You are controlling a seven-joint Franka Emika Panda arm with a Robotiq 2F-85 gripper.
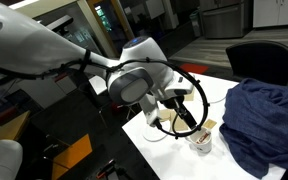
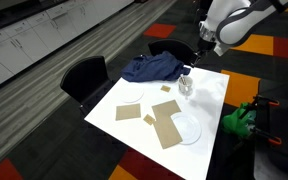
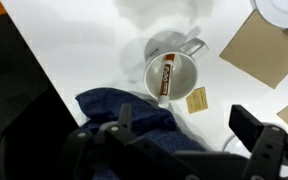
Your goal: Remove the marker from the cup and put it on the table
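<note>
In the wrist view, dark floor was seen at the far left, beyond the edge of the table (image 3: pixel 84 50). Further right, a heap of blue cloth (image 3: pixel 124 105) was spread on the white top, with its edge just beside the cup (image 3: pixel 186 70). The cup was stood upright, with its handle turned toward the upper right. The marker (image 3: pixel 167 77) was seen inside the cup, its reddish body visible through the mouth; how it was propped could not be told. A small tan square (image 3: pixel 196 99) was laid just beside the cup at the lower right. A larger tan square (image 3: pixel 256 50) was placed further right, and the rim of a plate (image 3: pixel 284 8) was caught in the top right corner.

The gripper (image 3: pixel 184 128) was held above the cup, apart from it. Its jaws were spread wide and nothing was gripped; the two dark fingers (image 3: pixel 249 125) were seen on either side at the bottom of the view.

In an exterior view, a black chair (image 2: pixel 84 75) was set at the left of the table (image 2: pixel 209 110). Two plates (image 2: pixel 187 130), the tan squares, the cloth (image 2: pixel 154 68) and the cup (image 2: pixel 187 87) were ranged across the top. The gripper (image 2: pixel 191 68) was hung over the cup at the far right corner.
</note>
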